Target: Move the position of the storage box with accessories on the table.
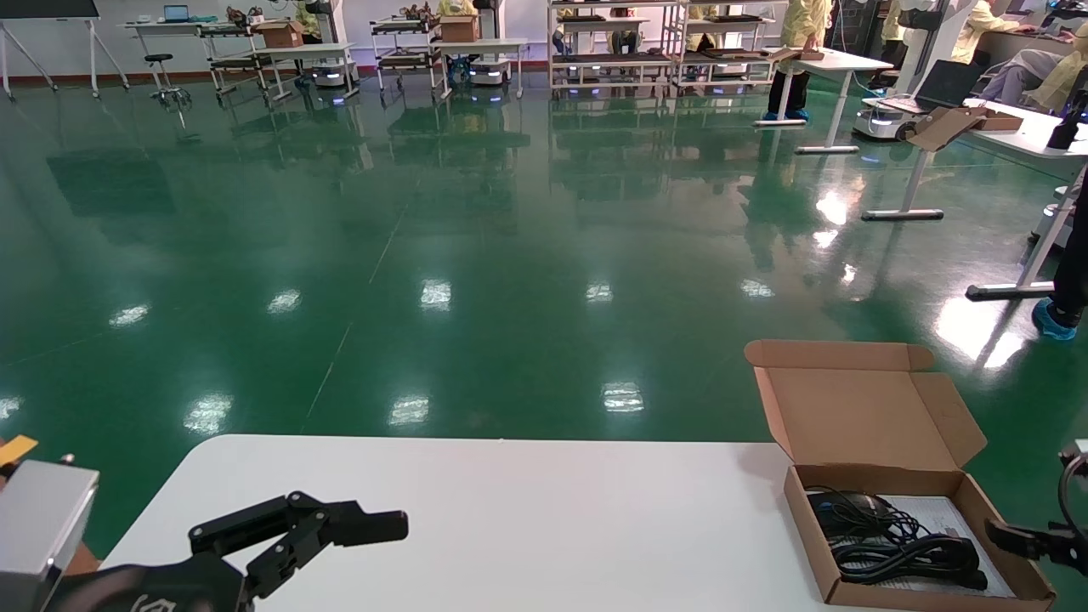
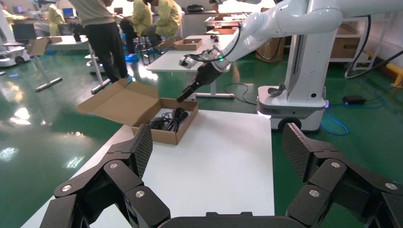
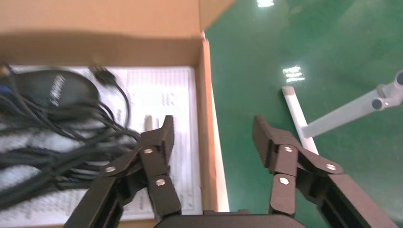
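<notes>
The brown storage box sits lid-open at the right end of the white table. Inside lie the accessories: coiled black cables on a white printed sheet. My right gripper is open and straddles the box's right wall. One finger hangs inside over the sheet and the other outside over the floor, neither touching. A black adapter lies among the cables. My left gripper hovers open and empty over the table's left end, far from the box.
The box stands close to the table's far right corner, with green floor beyond the edges. The grey block at the lower left is part of my left arm. Other desks and a standing person are off to the right.
</notes>
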{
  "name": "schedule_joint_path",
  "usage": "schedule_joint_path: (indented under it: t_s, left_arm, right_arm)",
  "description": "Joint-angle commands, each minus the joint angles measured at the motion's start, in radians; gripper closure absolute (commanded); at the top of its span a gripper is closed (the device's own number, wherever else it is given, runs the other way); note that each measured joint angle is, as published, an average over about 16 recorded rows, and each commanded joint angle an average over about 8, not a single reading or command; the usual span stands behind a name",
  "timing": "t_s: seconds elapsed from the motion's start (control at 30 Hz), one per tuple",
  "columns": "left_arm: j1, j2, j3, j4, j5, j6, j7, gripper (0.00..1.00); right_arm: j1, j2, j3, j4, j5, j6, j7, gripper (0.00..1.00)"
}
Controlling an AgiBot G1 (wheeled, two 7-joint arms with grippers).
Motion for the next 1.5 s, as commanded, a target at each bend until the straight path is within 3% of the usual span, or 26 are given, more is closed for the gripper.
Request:
schedule_joint_path:
  t_s: [0.03,0.23,0.57,0.77,0.93,1.17,1.5]
  left_arm:
    - [0.000,0.000,0.000,0.000,0.000,0.000,0.000,0.00]
    - [0.000,0.000,0.000,0.000,0.000,0.000,0.000,0.00]
    - [0.000,0.000,0.000,0.000,0.000,0.000,0.000,0.00]
    - [0.000,0.000,0.000,0.000,0.000,0.000,0.000,0.00]
    - [0.000,0.000,0.000,0.000,0.000,0.000,0.000,0.00]
    - [0.000,0.000,0.000,0.000,0.000,0.000,0.000,0.00]
    - [0.000,0.000,0.000,0.000,0.000,0.000,0.000,0.00]
  right_arm:
    - [0.008,0.002,0.004,0.001,0.005,-0.005,0.002,0.00]
    - [0.055,0.012,0.025,0.017,0.037,-0.095,0.013,0.00]
    - [0.148,0.054,0.055,0.050,0.089,-0.441,0.023,0.00]
    - [0.187,0.065,0.081,0.059,0.128,-0.554,0.022,0.00]
    - [0.201,0.069,0.089,0.066,0.141,-0.590,0.017,0.00]
    - [0.181,0.071,0.087,0.083,0.138,-0.574,0.011,0.00]
    - [0.076,0.106,0.150,0.253,0.226,-0.621,-0.045,0.00]
